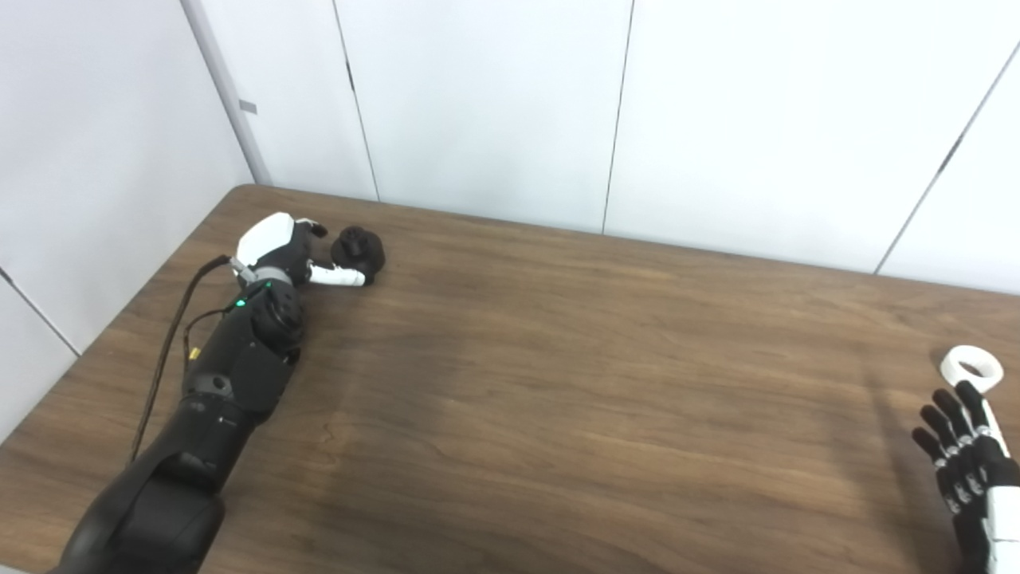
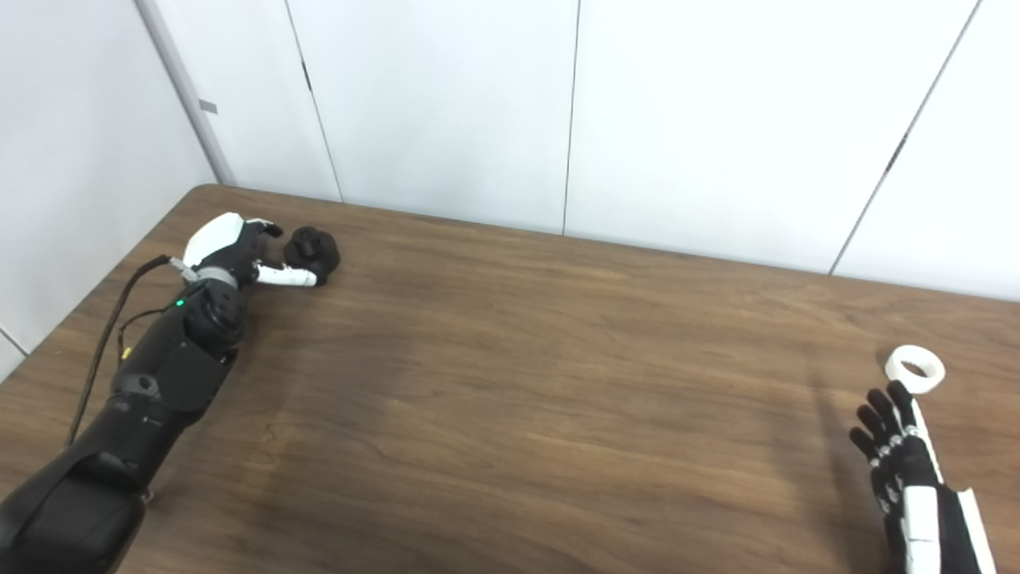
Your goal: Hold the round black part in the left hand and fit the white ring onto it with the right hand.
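On bare table (image 1: 558, 383): left hand (image 1: 275, 247) fingers cupping black part (image 1: 358, 249); right hand (image 2: 904, 462) fingers spread beside white ring (image 2: 914, 368).

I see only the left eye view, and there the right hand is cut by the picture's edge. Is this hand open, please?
Observer: The right eye view shows more of the right hand. Its fingers are straight and apart, and it holds nothing.
Operator: Does the table go on beyond the white ring?
Observer: Yes. A narrow strip of the table shows to the right of the white ring. The table's edge on that side is outside this view too.
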